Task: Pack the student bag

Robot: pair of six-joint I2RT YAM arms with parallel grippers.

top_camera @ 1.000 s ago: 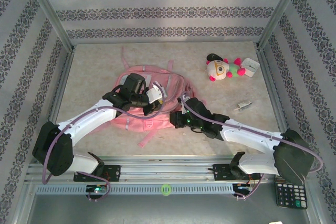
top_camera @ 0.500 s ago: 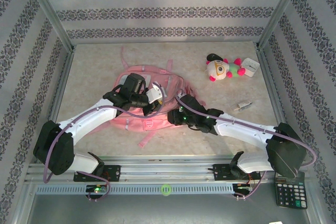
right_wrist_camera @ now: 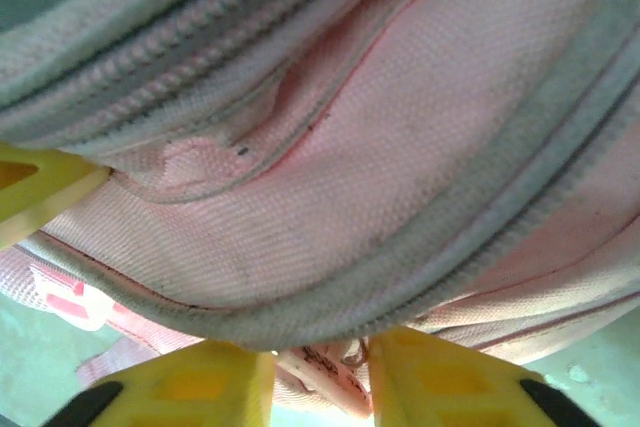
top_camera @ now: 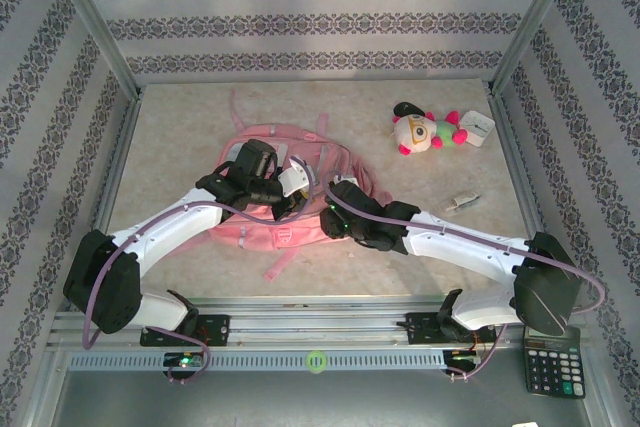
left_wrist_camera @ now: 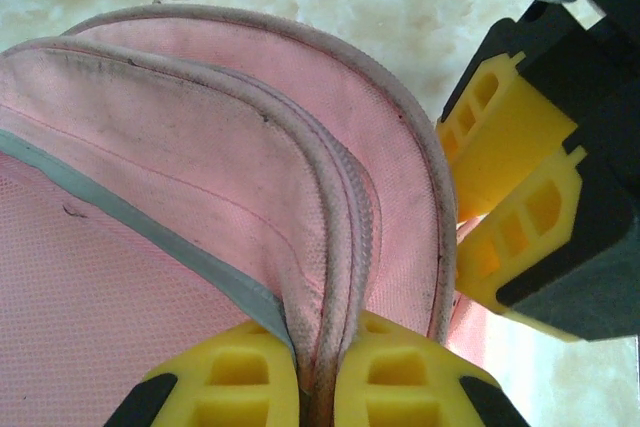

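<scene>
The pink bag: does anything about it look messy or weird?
A little. The student bag lies flat and rumpled, one strap trailing loose toward the near edge. The left gripper is pinching its piped rim into a fold. No tear or spill shows.

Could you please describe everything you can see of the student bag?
The student bag is a soft pink woven-fabric backpack with pale grey piping, zippers and loose pink straps. It lies slumped on the table, midway across. The left gripper is shut on a piped seam at its edge; the right gripper sits against the edge close by, jaws slightly apart.
</scene>
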